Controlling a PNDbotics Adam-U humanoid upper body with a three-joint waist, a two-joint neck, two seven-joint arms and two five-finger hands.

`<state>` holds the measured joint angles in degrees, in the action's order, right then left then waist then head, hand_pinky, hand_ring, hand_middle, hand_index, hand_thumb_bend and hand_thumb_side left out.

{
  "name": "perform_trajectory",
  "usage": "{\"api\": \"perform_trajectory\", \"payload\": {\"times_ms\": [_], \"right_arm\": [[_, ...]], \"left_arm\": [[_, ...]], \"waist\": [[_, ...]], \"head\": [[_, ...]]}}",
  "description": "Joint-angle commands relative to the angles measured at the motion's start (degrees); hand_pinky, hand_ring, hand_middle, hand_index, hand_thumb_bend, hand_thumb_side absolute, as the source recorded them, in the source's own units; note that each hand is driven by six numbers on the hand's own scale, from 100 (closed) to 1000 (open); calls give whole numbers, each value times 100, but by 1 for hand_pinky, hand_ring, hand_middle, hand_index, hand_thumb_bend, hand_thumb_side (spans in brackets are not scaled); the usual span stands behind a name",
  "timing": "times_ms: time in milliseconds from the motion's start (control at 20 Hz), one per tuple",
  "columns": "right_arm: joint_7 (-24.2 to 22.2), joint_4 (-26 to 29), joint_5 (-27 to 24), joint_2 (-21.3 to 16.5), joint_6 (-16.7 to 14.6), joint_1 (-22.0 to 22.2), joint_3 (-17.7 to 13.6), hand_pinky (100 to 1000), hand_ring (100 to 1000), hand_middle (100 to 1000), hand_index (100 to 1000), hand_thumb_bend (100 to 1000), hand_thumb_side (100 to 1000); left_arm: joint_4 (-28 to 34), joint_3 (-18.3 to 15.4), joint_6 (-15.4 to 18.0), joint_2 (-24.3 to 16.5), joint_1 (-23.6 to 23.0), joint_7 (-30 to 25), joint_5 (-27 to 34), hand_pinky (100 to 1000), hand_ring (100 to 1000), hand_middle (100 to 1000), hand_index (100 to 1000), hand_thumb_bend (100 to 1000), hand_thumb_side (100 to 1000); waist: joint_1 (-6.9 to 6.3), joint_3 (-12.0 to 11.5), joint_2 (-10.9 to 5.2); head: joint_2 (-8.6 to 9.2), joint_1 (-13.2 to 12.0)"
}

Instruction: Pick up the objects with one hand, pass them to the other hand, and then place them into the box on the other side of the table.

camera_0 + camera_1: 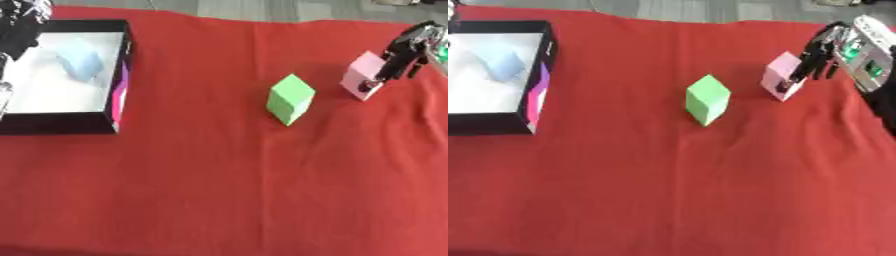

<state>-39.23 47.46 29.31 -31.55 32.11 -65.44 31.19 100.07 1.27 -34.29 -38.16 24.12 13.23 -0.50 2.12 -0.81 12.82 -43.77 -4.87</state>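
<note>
At the table's right edge, the right hand (815, 57) gripped the pink block (780, 75), nearest, the green block (708, 99) lying leftward.

Probably a robot test bench in a lab: a plain red cloth (219, 190) covers the table, grey floor (289, 9) beyond.

My right hand (820, 59) comes in from the upper right corner, black fingers (391, 67) pointing down and a little toward my left. Fingertips curl against the near face of a pale pink block (780, 75), thumb side hidden behind it. Silver-and-black wrist housing shows just behind the knuckles, with a green patch on it. My left hand (22, 22) shows only as a dark shape at the upper left corner; finger pose unreadable.
</note>
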Motion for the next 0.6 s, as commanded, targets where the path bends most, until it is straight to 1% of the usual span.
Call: {"api": "perform_trajectory", "payload": {"times_ms": [50,350,600], "right_arm": [[-461,186,-147,-217,672,-84,-28,761,698,583,656,454,176],[-251,614,-447,-366,840,-32,2,768,692,572,641,428,100],[-57,1218,-733,-547,1052,57,44,770,688,566,632,406,100]], "left_arm": [[57,-42,-2,-94,38,-2,-1,727,744,603,675,104,777],[60,-40,0,-102,35,-7,-3,728,745,603,675,101,777],[65,-37,2,-111,37,-10,-4,728,745,604,675,100,775]], "waist": [[49,2,-19],[39,10,-29],[21,13,-33]], "head": [[-35,-12],[-35,-27],[-35,-35]]}}
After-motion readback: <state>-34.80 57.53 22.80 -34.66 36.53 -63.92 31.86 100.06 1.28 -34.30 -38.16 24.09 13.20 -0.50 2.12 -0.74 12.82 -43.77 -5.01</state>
